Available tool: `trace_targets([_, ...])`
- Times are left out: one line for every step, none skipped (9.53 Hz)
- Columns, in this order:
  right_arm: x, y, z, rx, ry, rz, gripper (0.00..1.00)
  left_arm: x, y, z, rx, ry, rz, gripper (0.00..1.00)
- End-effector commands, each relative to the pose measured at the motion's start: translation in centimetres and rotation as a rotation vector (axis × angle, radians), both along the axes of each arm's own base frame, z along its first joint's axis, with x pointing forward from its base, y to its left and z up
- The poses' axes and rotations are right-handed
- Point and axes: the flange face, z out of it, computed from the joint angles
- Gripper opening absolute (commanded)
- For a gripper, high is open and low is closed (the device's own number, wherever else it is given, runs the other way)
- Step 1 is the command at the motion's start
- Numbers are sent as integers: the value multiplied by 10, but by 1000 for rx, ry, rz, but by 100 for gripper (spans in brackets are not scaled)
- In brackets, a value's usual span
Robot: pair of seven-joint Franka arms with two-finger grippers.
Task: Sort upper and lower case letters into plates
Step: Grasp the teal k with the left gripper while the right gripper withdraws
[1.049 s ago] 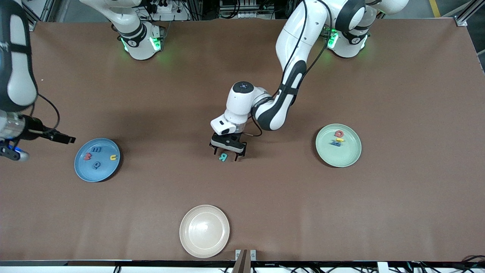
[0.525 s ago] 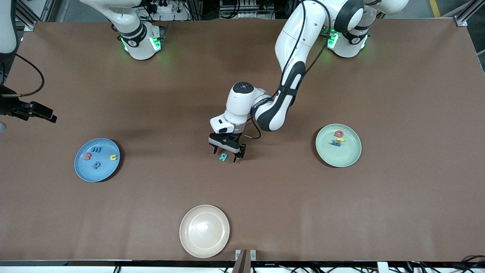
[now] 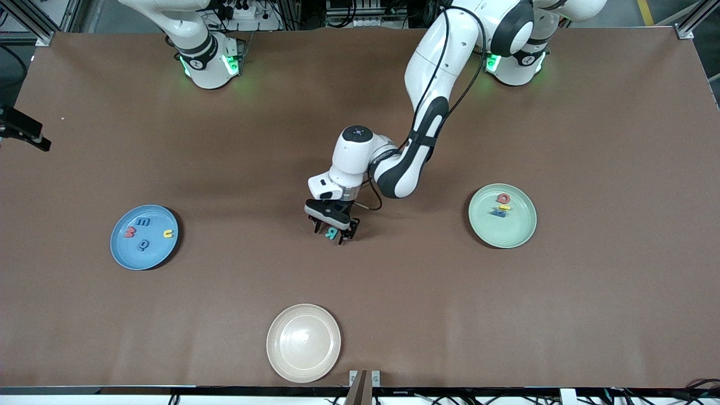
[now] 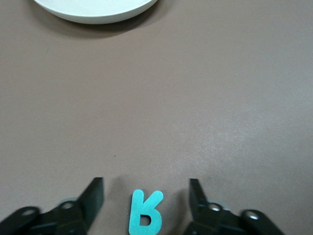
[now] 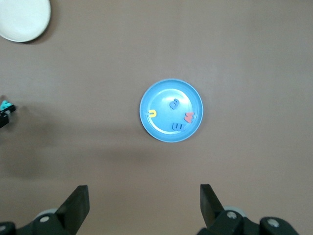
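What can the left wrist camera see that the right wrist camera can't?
Only the left wrist view shows the left gripper straddling the teal letter, fingers open on each side, not touching it. Only the right wrist view shows the open right gripper high over the blue plate with four letters in it. Both show the brown table and the cream plate.

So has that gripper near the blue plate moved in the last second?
Yes. The right gripper has pulled away from the blue plate, toward the robots' side and the table's edge.

Open right tool (image 5: pixel 142 208), high over blue plate (image 5: pixel 151 129), four letters (image 5: pixel 174 114)
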Motion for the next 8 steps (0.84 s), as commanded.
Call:
trace_targets([-2,14,16,-10,5,72,100,1,-5,1,-14,-17,3,57])
trace_targets([-2,25,18,-15,4,107,100,-2,-5,0,-28,-3,28,58])
trace_targets([-1,38,21,-22,-4,146,100,-3,-4,-1,-31,2,38,58])
trace_targets([1,48,22,-26,-14,149,100,-5,-3,-3,-25,11,39,58])
trace_targets([2,50,23,-19,-22,70,100,-8,2,-11,-10,23,43,58])
trace_targets([2,53,18,-7,-3,17,100,-10,7,-17,4,35,47,57])
trace_targets([1,63,10,-9,17,29,100,-12,11,-20,12,42,49,57])
trace_targets([2,66,6,-16,21,10,100,-12,14,-20,17,48,54,56])
